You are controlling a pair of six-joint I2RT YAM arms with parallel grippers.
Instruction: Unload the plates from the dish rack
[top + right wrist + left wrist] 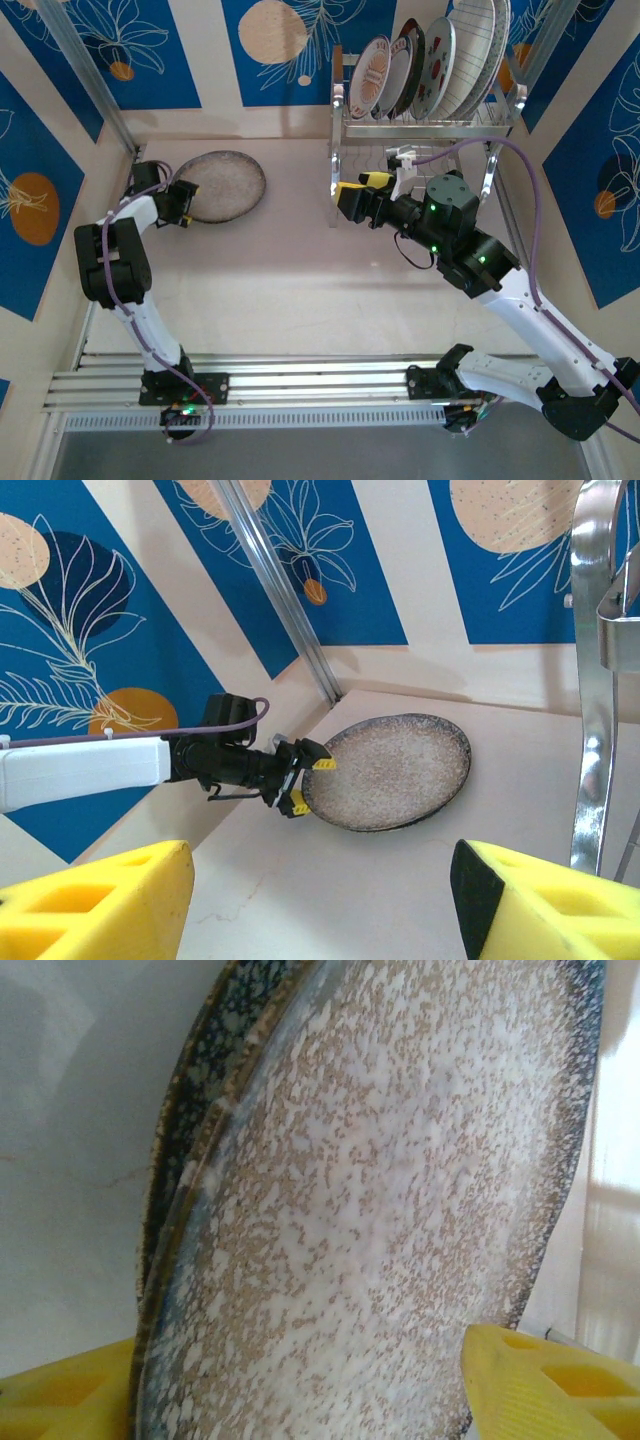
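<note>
The right claw [360, 192], jaws wide apart and holding nothing, hangs just in front of the dish rack's [430, 126] left legs, so it is the nearer claw to what is left to unload. The remaining plates [437, 62] stand on edge in the upper tier at the table's [290, 265] far right corner. Their row runs along the far edge (faces turned leftward), above and behind a claw that points toward the left edge. The left claw [184, 206] straddles the rim of the speckled plate [222, 185], which lies flat near the far left corner; it does not grip that rim.
</note>
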